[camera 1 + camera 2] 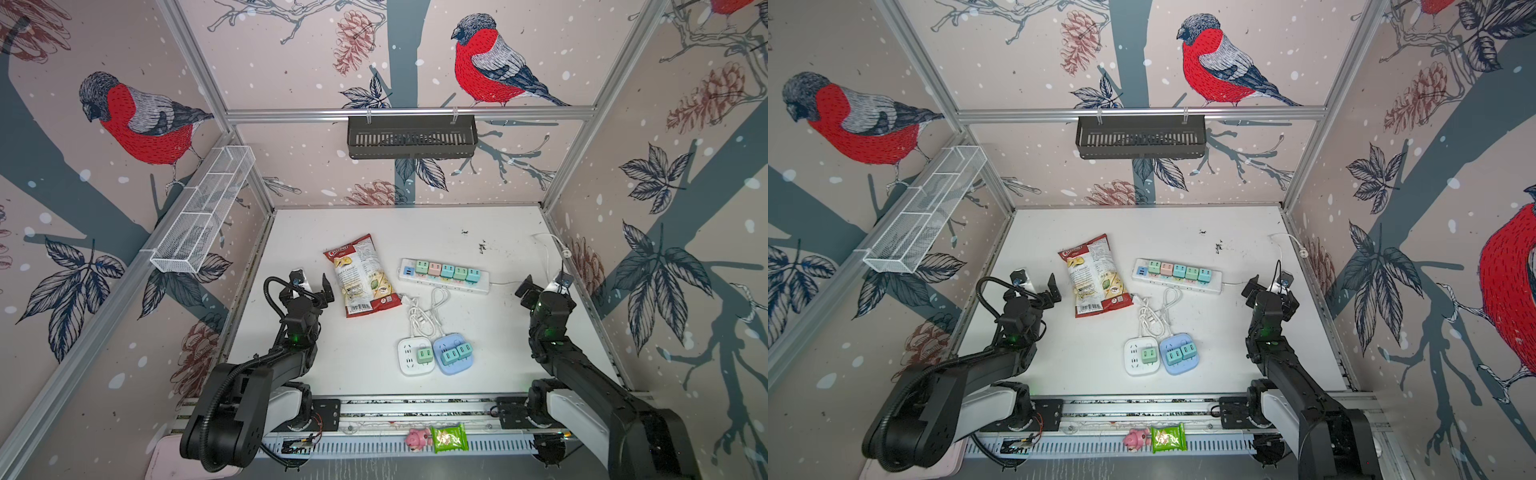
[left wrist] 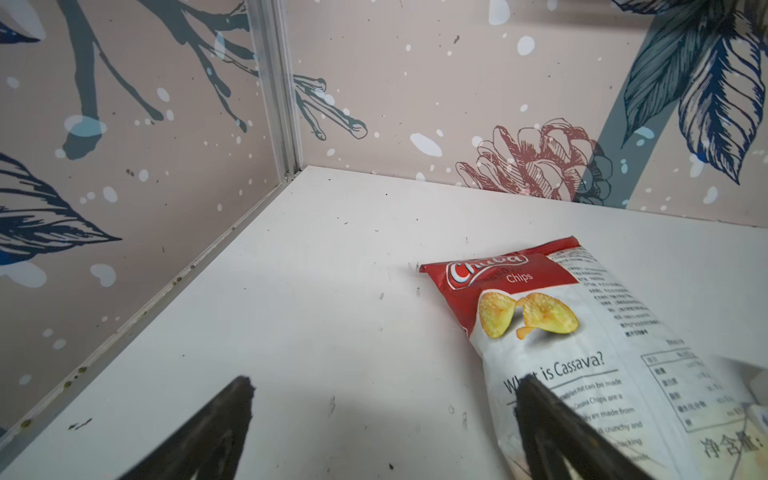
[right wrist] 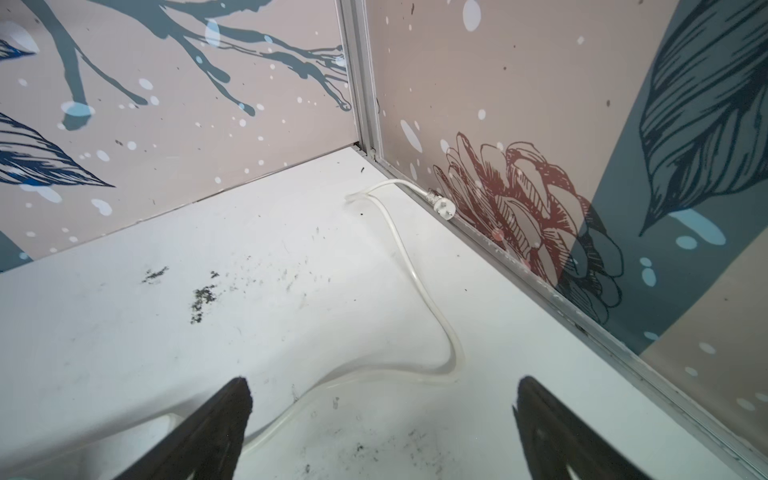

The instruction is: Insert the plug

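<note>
Plainly the left tool point(image 2: 385, 384) gapes empty beside the chip bag point(image 2: 561, 332); the right tool point(image 3: 384, 384) gapes empty above the white cable point(image 3: 415, 266). Its plug point(image 1: 566, 251) lies at the wall's foot, right of centre in both top views, well apart from the power strip point(image 1: 442, 276).

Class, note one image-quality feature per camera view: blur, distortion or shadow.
In both top views, wide-angle distortion splays the frame posts outward. Left wrist view: left gripper fingers blurred, chip bag print sharp. Right wrist view: right gripper fingers blurred, white cable sharp farther away.
</note>
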Action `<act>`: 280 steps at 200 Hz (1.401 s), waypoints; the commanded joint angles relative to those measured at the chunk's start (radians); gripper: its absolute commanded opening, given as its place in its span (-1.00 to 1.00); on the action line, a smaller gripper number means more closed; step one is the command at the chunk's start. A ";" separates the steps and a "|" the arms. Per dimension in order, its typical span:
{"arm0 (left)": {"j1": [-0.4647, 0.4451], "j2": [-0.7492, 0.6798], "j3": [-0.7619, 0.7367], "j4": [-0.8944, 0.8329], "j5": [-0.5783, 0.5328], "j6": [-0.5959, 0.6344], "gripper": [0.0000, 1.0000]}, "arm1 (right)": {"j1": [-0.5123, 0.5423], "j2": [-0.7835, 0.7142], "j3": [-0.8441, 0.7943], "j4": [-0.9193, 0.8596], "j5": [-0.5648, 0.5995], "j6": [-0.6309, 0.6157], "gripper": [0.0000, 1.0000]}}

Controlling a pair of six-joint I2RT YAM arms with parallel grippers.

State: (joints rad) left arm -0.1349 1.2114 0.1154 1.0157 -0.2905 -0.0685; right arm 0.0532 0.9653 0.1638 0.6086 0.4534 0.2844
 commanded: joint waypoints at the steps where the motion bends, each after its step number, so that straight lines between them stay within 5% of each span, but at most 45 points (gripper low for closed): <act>1: 0.003 0.048 0.017 0.146 -0.014 0.102 0.96 | 0.018 0.063 -0.026 0.246 0.032 -0.055 0.99; 35: 0.025 0.264 0.085 0.248 0.113 0.136 0.96 | 0.033 0.229 -0.027 0.439 0.072 -0.098 0.99; 58: 0.071 0.284 0.129 0.167 0.143 0.076 0.95 | 0.033 0.283 -0.029 0.555 -0.021 -0.148 1.00; 97: 0.097 0.292 0.164 0.113 0.187 0.061 0.96 | 0.035 0.579 0.028 0.748 -0.073 -0.215 0.99; 117: 0.104 0.293 0.165 0.110 0.193 0.058 0.96 | 0.023 0.537 0.061 0.605 -0.089 -0.180 0.99; 280: 0.103 0.290 0.169 0.103 0.194 0.056 0.96 | 0.003 0.538 0.058 0.618 -0.114 -0.175 0.99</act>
State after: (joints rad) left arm -0.0334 1.5017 0.2779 1.0946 -0.1051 -0.0113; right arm 0.0540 1.5051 0.2165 1.2083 0.3408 0.1051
